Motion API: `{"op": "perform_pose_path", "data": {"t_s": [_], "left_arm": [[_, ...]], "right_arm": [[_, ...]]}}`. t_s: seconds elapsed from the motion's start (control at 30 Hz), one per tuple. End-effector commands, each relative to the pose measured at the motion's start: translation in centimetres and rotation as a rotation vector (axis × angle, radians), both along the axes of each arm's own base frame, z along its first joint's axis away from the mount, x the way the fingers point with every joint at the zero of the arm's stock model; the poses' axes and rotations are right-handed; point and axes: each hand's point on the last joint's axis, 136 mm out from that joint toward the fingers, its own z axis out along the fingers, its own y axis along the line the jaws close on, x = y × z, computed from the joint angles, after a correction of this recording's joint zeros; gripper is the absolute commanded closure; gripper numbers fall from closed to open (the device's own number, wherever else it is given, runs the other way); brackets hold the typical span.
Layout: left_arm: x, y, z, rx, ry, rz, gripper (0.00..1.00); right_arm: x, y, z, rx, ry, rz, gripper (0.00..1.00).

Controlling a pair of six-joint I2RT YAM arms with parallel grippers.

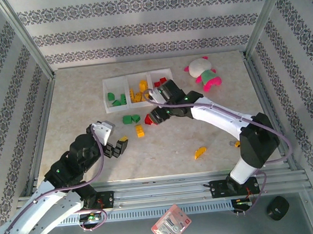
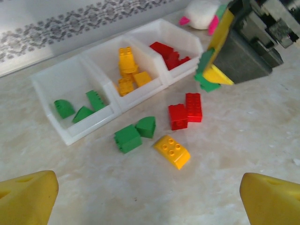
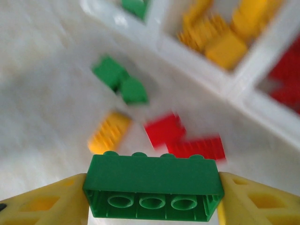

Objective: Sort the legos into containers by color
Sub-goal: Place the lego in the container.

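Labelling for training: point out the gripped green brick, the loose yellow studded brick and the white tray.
Green studded plastic brick (image 3: 152, 176): right wrist view, side face.
Yellow studded plastic brick (image 2: 172, 151): left wrist view, studded top.
Translucent white three-compartment plastic tray (image 2: 93, 125): left wrist view, front wall.

Blurred tray (image 3: 243, 96) and loose legos (image 3: 161, 131)

The tray (image 2: 70, 137) sits level, three white compartments in a row: green bricks (image 2: 77, 110) at one end, yellow bricks (image 2: 127, 70) in the middle, red bricks (image 2: 168, 51) at the other. Just before it lie loose legos — a green pair (image 2: 127, 138), a red pair (image 2: 178, 116) touching, one yellow brick (image 2: 172, 151). A yellow wedge (image 1: 200, 152) lies well apart. The right gripper (image 3: 152, 187) clamps a long green brick (image 3: 152, 174) — studs up.
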Motion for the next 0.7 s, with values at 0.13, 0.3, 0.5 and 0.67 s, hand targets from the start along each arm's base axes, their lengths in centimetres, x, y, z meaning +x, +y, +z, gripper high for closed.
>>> {"op": "perform_pose_path", "data": {"t_s": [0.13, 0.3, 0.5, 0.67], "left_arm": [[-0.1, 2.4, -1.2, 0.015, 0.042, 0.140, 0.01], [-0.1, 2.8, -1.8, 0.012, 0.058, 0.164, 0.01], [-0.1, 2.8, -2.2, -0.003, 0.071, 0.174, 0.01], [0.1, 2.9, -2.7, -0.039, 0.089, 0.209, 0.01]], "right_arm": [[5.8, 8.9, 3.2, 0.248, -0.086, -0.049, 0.38], [10.5, 11.5, 1.9, 0.253, -0.150, -0.128, 0.38], [14.6, 13.6, -0.4, 0.247, -0.181, -0.171, 0.36], [16.6, 15.2, -1.6, 0.235, -0.189, -0.162, 0.34]]}}
